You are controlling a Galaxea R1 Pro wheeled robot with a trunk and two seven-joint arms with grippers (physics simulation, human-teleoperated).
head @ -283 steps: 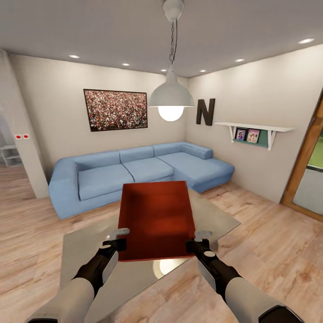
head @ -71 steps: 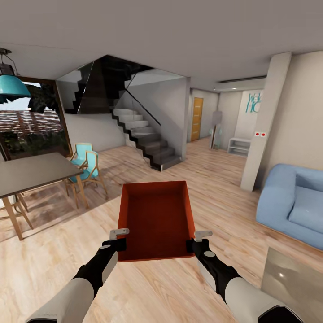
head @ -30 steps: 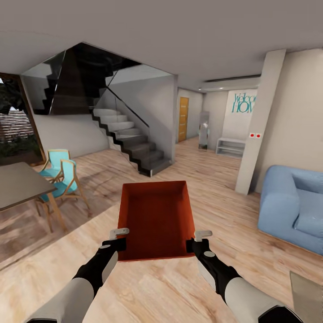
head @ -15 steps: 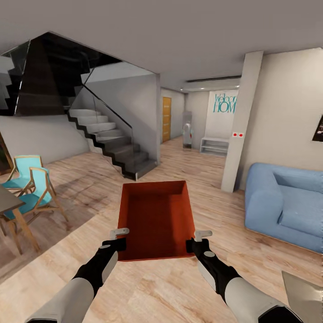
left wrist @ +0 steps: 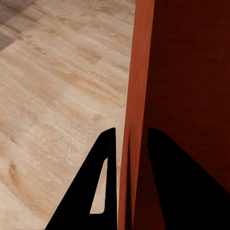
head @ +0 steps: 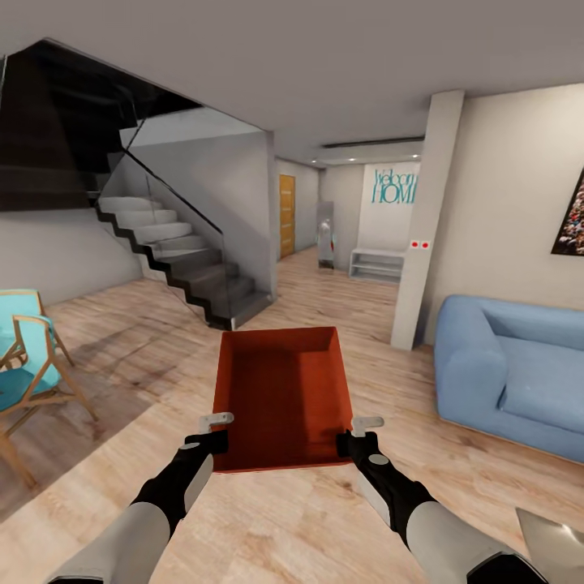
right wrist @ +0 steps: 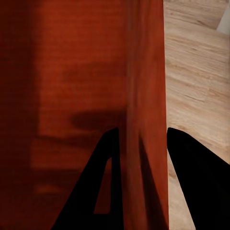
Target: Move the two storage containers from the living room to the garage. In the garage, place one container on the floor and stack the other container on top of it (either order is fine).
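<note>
Storage container (head: 283,397), orange-red and open-topped, is riding level between both arms, held above the light wood-plank floor (head: 146,341) of the living room as the robot's view is swinging right. Compared with a moment ago, the teal chair (head: 28,357) is sliding out at the far left, the dark staircase (head: 186,268) is drifting leftward, and the blue sofa (head: 511,373) at the right is taking up more of the picture; a framed picture (head: 570,215) is now coming in at the right edge. The container itself is keeping the same place relative to the arms, so it is the camera and base that are turning, not the load.

At the left, the left gripper (head: 216,430) is gripping the container's near left wall, its fingers (left wrist: 103,182) clamped on either side of that wall in the left wrist view. At the right, the right gripper (head: 357,434) is doing the same on the near right wall, its fingers (right wrist: 103,182) astride the rim in the right wrist view.

The robot appears to be lining up on the hallway with the orange door (head: 286,215) beyond the white pillar (head: 422,219). The haul to the garage looks to be only beginning, with no concrete floor in sight and the second container yet to be fetched.
</note>
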